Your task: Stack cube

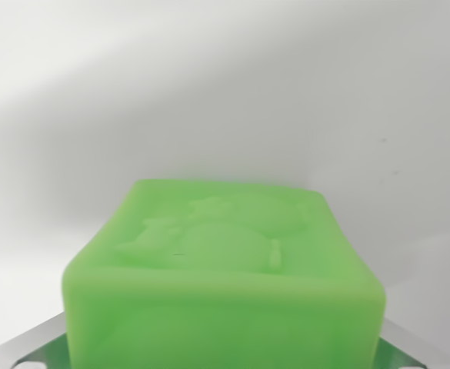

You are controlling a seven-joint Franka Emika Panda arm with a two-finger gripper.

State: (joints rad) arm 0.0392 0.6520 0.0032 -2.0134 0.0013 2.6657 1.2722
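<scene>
Up close, a soft green rubbery cube with an embossed top fills the wrist view's lower half. Metal gripper fingers flank its lower corners, apparently clamping it above a pale white surface.

Background: a plain white surface fills the wrist view, matte and featureless. Lighting soft and diffuse. A broad grey shadow band runs diagonally across the upper left, brighter white above and below it. A few tiny dark specks toward the wrist view's right.
</scene>
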